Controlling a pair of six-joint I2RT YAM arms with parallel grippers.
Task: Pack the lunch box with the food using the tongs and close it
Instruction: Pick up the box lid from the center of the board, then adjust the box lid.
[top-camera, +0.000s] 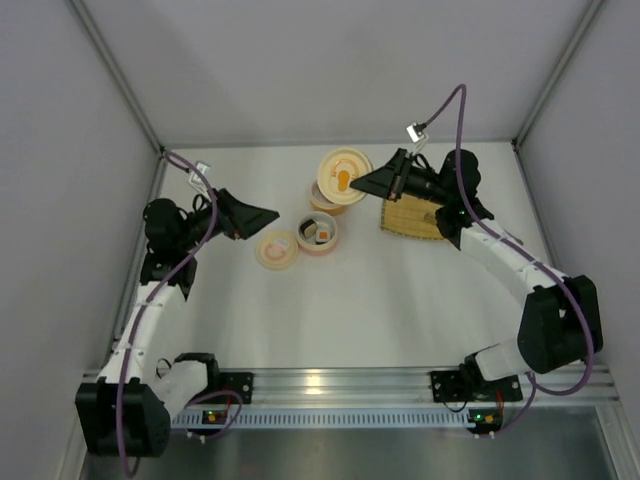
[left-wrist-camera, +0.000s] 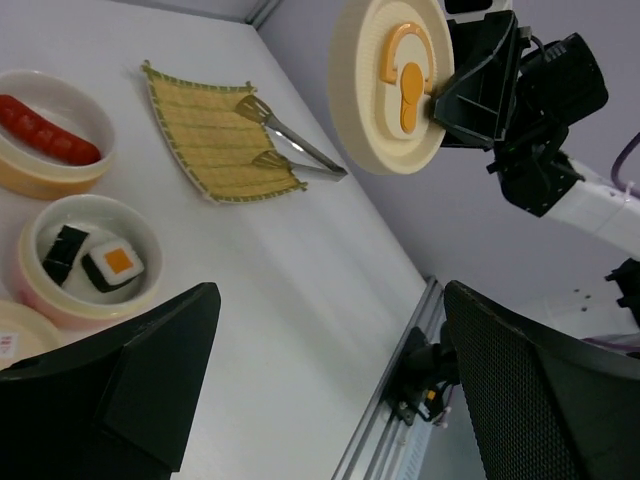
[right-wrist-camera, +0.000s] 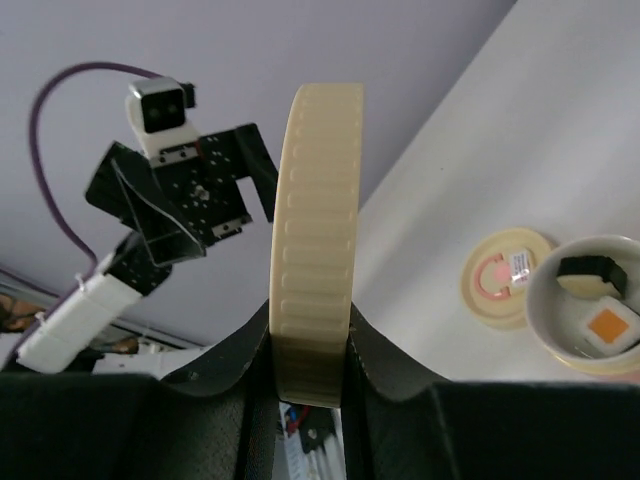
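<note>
The right hand (right-wrist-camera: 310, 315) is clenched on the rim of the round cream plastic lid with an orange handle (left-wrist-camera: 390, 85). It holds the lid on edge in the air, above and just beyond the pink-walled round tier holding the sushi (left-wrist-camera: 75, 305). Held clear like that, the lid leaves both tiers uncovered; it is probably held up so the left hand can take it. The food already sits inside. The two black-wrapped sushi rolls (left-wrist-camera: 112, 262) lie in that tier, and the red toy sausage (left-wrist-camera: 45, 130) lies in a second cream round tier (left-wrist-camera: 40, 178) just beyond it. A flat cream disc with a pink centre (right-wrist-camera: 503, 285) lies on the white surface (top-camera: 400, 300) just beside the sushi tier, on the left arm's side. The slim silver metal tongs (left-wrist-camera: 290, 145) rest untouched on the tan bamboo mat (left-wrist-camera: 200, 130), well apart from the sushi tier toward the right arm's side. That suggests closing is the step in hand. The left hand (left-wrist-camera: 330, 320) hangs released near the sushi tier, fingers spread wide with nothing between them. In the top view the right arm hides the tongs and the lid largely covers the sausage tier, while the left wrist view shows both plainly. Only the right wrist view shows the lid's ribbed edge pinched between the two fingers.
</note>
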